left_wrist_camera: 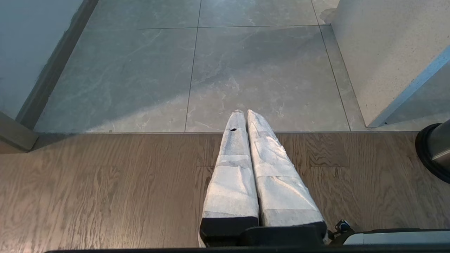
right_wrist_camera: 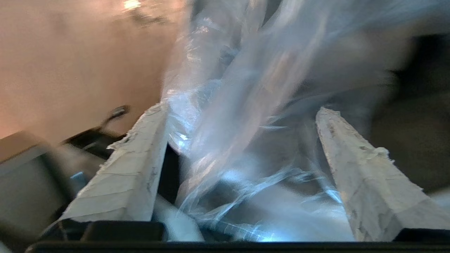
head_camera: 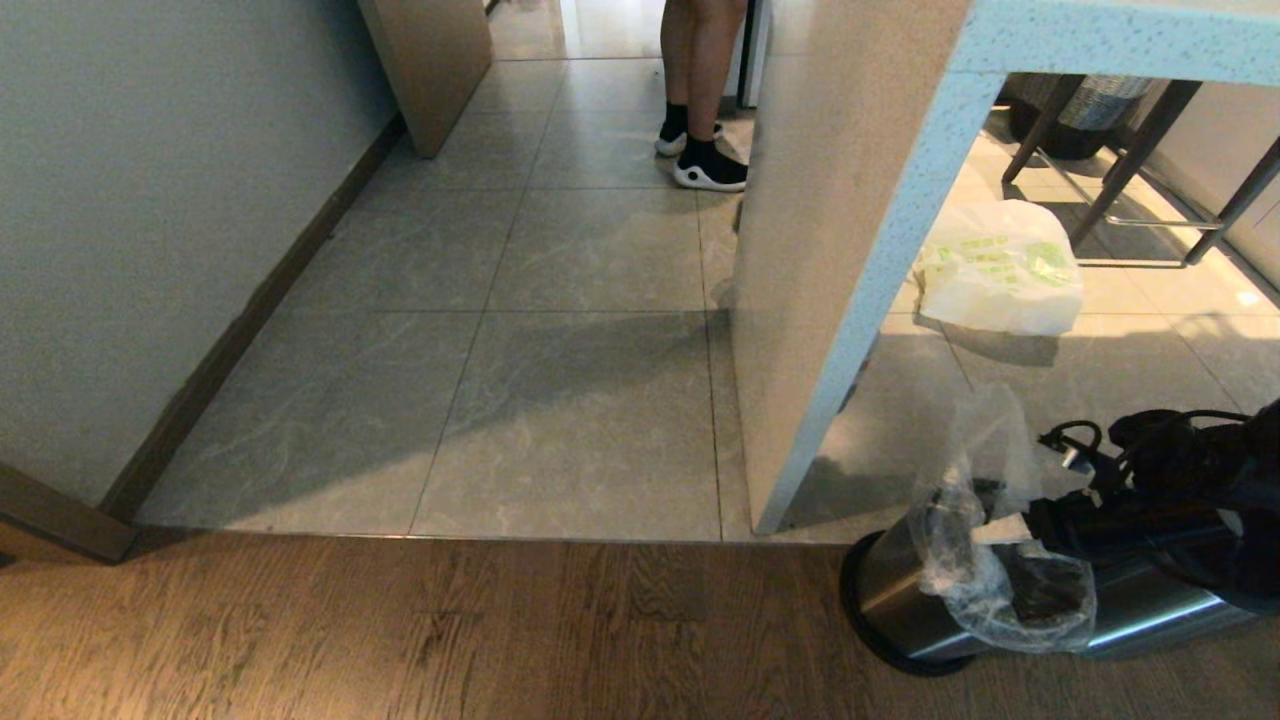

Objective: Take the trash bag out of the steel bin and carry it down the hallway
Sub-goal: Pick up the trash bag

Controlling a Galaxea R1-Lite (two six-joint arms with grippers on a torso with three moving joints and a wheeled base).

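The steel bin point(head_camera: 900, 600) sits at the lower right on the wood floor, its black ring towards the left; its edge also shows in the left wrist view point(left_wrist_camera: 436, 151). The clear, crinkled trash bag point(head_camera: 985, 560) hangs bunched over the bin's steel side and rises above it. My right arm point(head_camera: 1180, 520) reaches in from the right, a white finger showing in front of the film. In the right wrist view my right gripper point(right_wrist_camera: 242, 109) stands open, with loose trash bag film point(right_wrist_camera: 225, 105) lying between the spread fingers. My left gripper point(left_wrist_camera: 242, 112) is shut and empty above the wood floor.
The hallway tiles point(head_camera: 560, 400) run ahead between the left wall point(head_camera: 150, 250) and a stone counter side point(head_camera: 830, 250). A person's legs point(head_camera: 700, 100) stand at the far end. A white shopping bag with green print point(head_camera: 1000, 265) and stool legs point(head_camera: 1130, 150) lie beyond the counter.
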